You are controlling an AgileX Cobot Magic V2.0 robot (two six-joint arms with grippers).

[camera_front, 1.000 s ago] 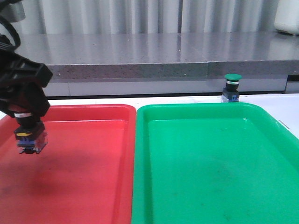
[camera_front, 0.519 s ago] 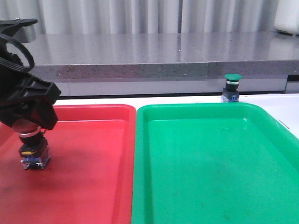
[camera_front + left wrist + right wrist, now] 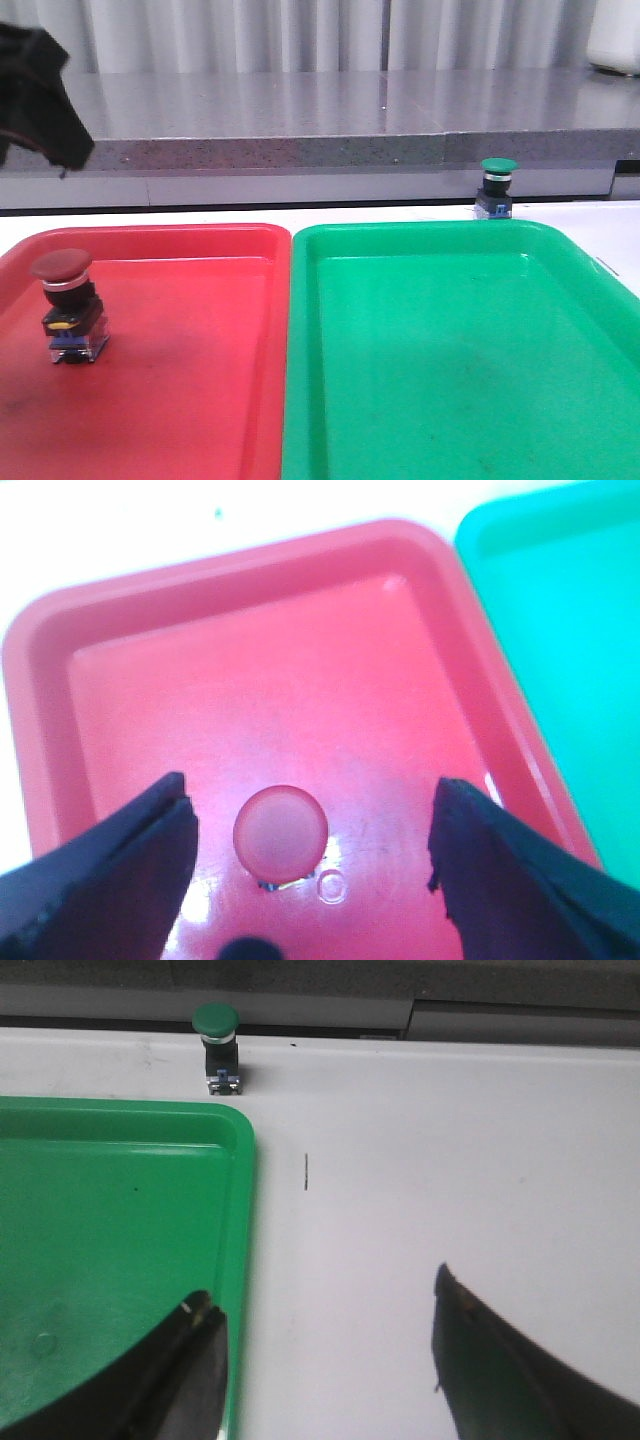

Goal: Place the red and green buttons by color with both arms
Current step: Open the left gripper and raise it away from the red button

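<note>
From the front, the dark red mushroom-cap push button [image 3: 68, 306] with its black body and bluish clear base stood upright inside the glossy red plastic tray [image 3: 200, 400], near its left side. The green-capped push button [image 3: 496, 187] of the same build stood on the white table [image 3: 610, 225], just beyond the far rim of the green plastic tray [image 3: 450, 380] — outside it. A black part of the left arm [image 3: 35, 95] hung at the upper left, well clear of the red button.

In the left wrist view, the left gripper [image 3: 310, 825] was spread wide, its jaws apart on either side of the red cap [image 3: 280, 832] and touching nothing.

In the right wrist view, the right gripper [image 3: 325, 1340] also stood with jaws apart — empty, above the green tray's [image 3: 110, 1220] corner and the table [image 3: 450, 1160], with the green button [image 3: 217, 1046] well away from it.
</note>
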